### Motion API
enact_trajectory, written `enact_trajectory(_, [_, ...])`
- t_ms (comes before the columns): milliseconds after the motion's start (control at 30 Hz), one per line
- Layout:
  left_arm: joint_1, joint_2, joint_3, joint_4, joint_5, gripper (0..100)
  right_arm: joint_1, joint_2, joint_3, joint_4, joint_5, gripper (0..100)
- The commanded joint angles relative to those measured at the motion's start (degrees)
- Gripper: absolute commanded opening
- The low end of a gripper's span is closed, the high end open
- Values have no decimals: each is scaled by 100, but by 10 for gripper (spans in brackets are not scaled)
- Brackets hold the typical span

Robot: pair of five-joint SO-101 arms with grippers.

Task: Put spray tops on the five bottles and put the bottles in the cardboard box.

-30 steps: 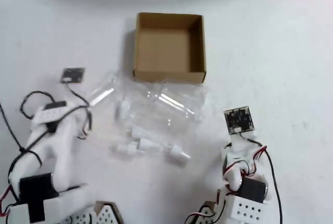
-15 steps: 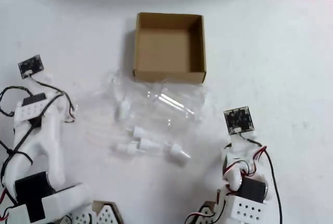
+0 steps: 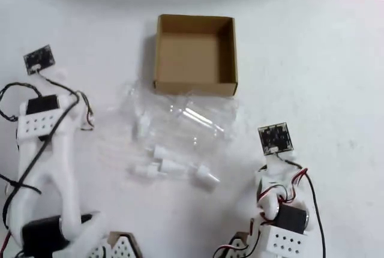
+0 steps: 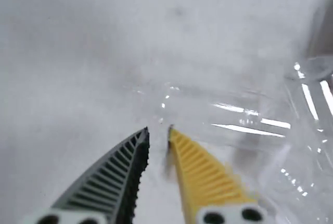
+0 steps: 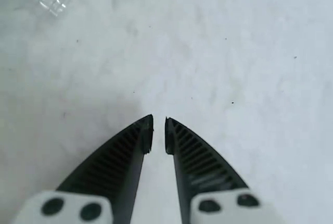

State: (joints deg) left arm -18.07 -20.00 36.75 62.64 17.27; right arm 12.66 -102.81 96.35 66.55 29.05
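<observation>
The cardboard box (image 3: 195, 88) sits open and empty toward the far edge of the desk (image 3: 312, 60), about mid-width. The clear bottles (image 3: 192, 120) lie on their sides in a loose heap just in front of its near wall. The white spray tops (image 3: 174, 168) are scattered a little closer to the near edge. No top is on a bottle yet, so I judge the task to be at its very start.

The left arm (image 3: 42, 120) is by the left edge and the right arm (image 3: 276, 180) by the near right corner, both apart from the heap (the left one moving, the right one still).

The high view gives this layout; the wrist views add the fingers. The left pincer (image 4: 157, 133) has its grey and yellow fingers almost pressed together, pinching nothing, with the tips aimed at one clear bottle (image 4: 234, 120) just beyond them. The right pincer (image 5: 158, 125) is likewise nearly pressed together and empty, and hangs over bare desk.
</observation>
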Motion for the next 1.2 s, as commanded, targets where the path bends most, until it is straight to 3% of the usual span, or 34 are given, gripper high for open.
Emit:
enact_trajectory(0, [312,-409,-246,141,273,229,40,-13,53,13,62,21])
enact_trajectory(133, [312,-233,-9,-316,695,325,40,-13,53,13,62,21])
enact_trajectory(433, [312,1534,-202,-492,1363,388,40,-13,53,13,62,19])
enact_trajectory(767, [277,1859,-396,-299,1310,397,40,-13,53,13,62,20])
enact_trajectory(933, [-119,1921,-624,-334,1275,392,40,-13,53,22,62,20])
enact_trajectory(1167, [-154,3090,-1240,-229,1495,392,40,-22,53,84,70,20])
